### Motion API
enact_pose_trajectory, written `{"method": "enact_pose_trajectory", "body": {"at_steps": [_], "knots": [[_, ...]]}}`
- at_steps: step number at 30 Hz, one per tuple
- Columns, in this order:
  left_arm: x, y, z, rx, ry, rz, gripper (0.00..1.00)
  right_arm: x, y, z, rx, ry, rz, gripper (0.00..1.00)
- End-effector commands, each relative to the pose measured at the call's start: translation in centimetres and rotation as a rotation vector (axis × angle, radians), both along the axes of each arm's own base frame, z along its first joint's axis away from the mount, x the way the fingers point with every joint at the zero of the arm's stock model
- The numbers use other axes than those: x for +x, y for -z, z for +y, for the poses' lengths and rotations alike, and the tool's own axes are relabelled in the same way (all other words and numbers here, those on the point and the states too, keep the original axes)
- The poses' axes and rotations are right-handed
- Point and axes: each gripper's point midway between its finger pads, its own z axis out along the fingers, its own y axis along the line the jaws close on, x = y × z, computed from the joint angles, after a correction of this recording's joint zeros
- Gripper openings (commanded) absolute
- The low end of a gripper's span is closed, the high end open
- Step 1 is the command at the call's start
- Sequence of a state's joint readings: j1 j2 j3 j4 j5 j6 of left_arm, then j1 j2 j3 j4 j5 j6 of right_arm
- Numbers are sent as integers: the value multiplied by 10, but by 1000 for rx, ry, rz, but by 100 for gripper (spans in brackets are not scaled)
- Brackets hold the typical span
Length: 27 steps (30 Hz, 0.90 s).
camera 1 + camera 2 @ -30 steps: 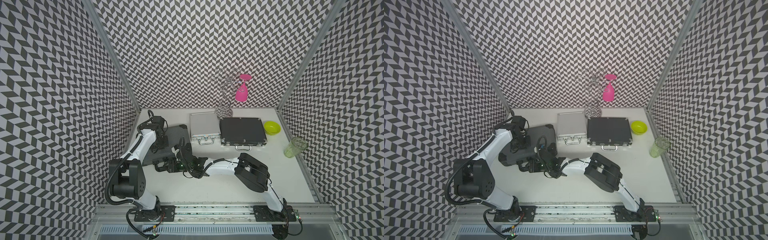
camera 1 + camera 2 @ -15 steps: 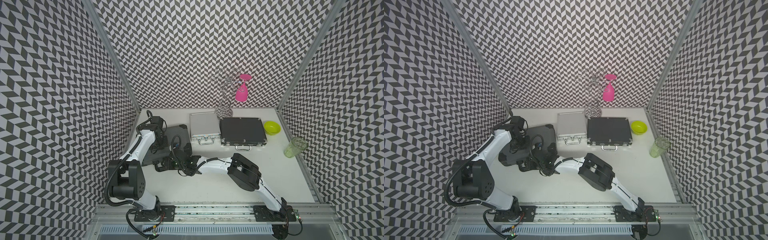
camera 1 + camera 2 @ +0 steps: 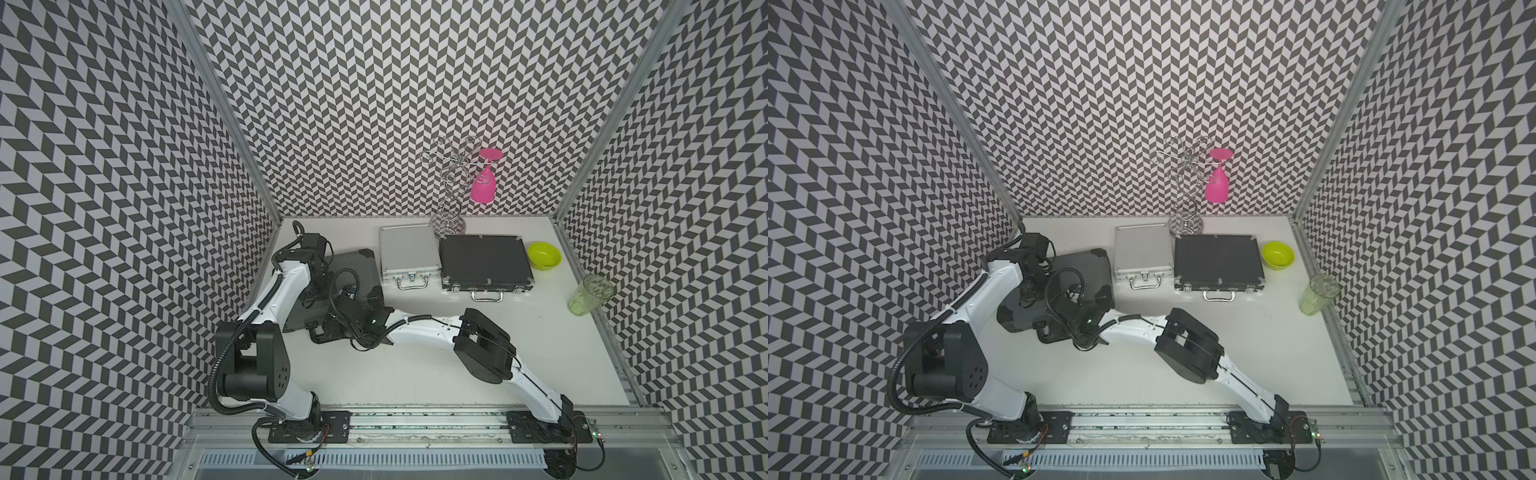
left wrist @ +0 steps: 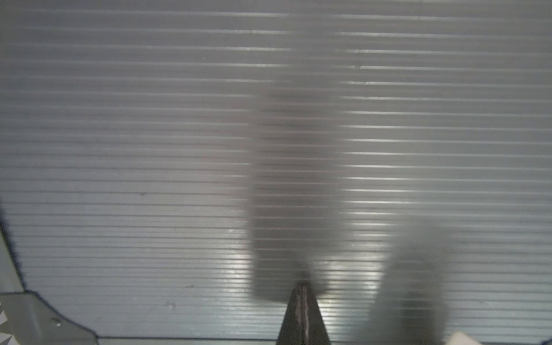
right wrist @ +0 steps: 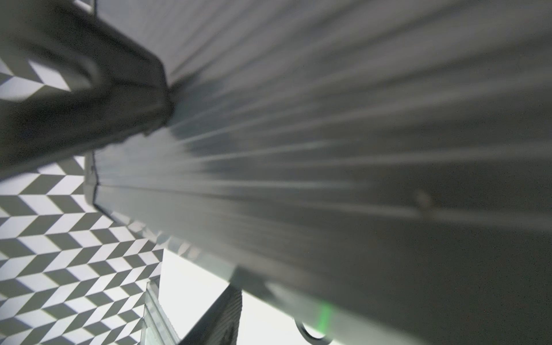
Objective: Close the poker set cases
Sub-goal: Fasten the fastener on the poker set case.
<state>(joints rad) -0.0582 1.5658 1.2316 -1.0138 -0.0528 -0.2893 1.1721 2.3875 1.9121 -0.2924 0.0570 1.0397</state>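
My left hand point(image 4: 303, 292) sat shut on the dark case point(image 3: 357, 270) — my right hand point(image 3: 328, 329), I couldn't tell.

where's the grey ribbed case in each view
Top view: grey case, just left of the silver case.
Top view: grey case, same spot.
Left wrist: its ribbed lid fills nearly the whole frame.
Right wrist: blurred, it fills most of the frame.
Shared landmark: chevron wall, in both top views and the right wrist.
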Motion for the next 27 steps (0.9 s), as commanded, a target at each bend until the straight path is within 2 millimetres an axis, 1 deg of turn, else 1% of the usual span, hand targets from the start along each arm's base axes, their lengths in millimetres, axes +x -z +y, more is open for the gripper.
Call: {"method": "enact_pose_trajectory", "body": {"at_steps": [1,7,9,11,14,16,18,21,24,27], "knots": [[-40,47,-13,-75,-4,219,0,-14,56,-19,-151,19,90,65],[-39,45,-15,-83,2,209,0,-20,73,-7,-144,-12,151,66],[-38,45,-17,-89,3,207,0,-24,76,-3,-129,-22,176,66],[-38,46,-18,-92,5,208,0,-27,77,1,-112,-31,194,67],[-38,46,-18,-93,12,203,0,-31,73,9,-46,-57,215,68],[-38,46,-19,-100,11,200,0,-37,64,15,29,-78,233,67],[-38,46,-20,-105,9,194,0,-39,47,18,115,-85,235,67],[-38,45,-19,-100,8,193,0,-33,24,16,176,-70,209,67],[-37,43,-18,-98,5,188,0,-26,7,14,230,-59,187,67],[-35,40,-20,-107,3,181,0,-20,1,17,267,-63,184,67]]}}
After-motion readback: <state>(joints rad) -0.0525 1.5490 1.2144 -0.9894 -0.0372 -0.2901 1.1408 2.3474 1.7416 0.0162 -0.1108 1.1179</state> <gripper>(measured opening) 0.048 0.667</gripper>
